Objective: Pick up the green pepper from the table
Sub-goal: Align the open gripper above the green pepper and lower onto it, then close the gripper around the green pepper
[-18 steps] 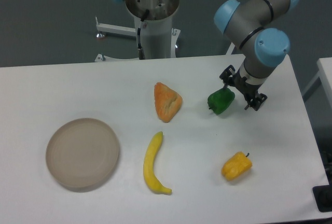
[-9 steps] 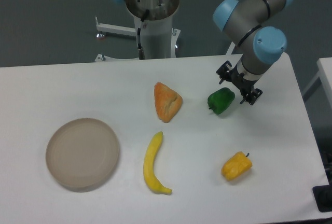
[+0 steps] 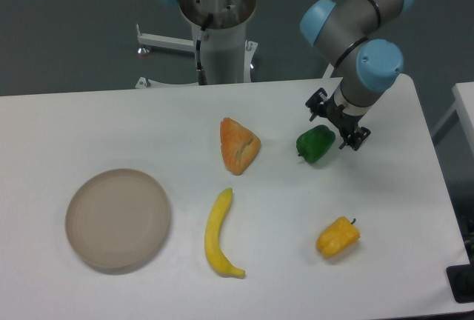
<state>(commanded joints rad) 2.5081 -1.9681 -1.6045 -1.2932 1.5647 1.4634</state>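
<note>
The green pepper (image 3: pixel 315 144), small, glossy and dark green, lies on the white table (image 3: pixel 385 209) right of centre. My gripper (image 3: pixel 335 121) hangs just above and to the right of the pepper, its two black fingers spread open, one near the pepper's top edge and one to its right. The fingers hold nothing. They do not touch the pepper.
A yellow-orange pepper (image 3: pixel 338 236) lies near the front right. A banana (image 3: pixel 219 234) lies at centre front, an orange wedge-shaped piece (image 3: pixel 238 144) left of the green pepper, and a round beige plate (image 3: pixel 118 218) at the left. The robot base (image 3: pixel 219 31) stands behind the table.
My gripper has moved a little to the left and back, from right of the pepper to close above its upper right side. The pepper has not moved.
</note>
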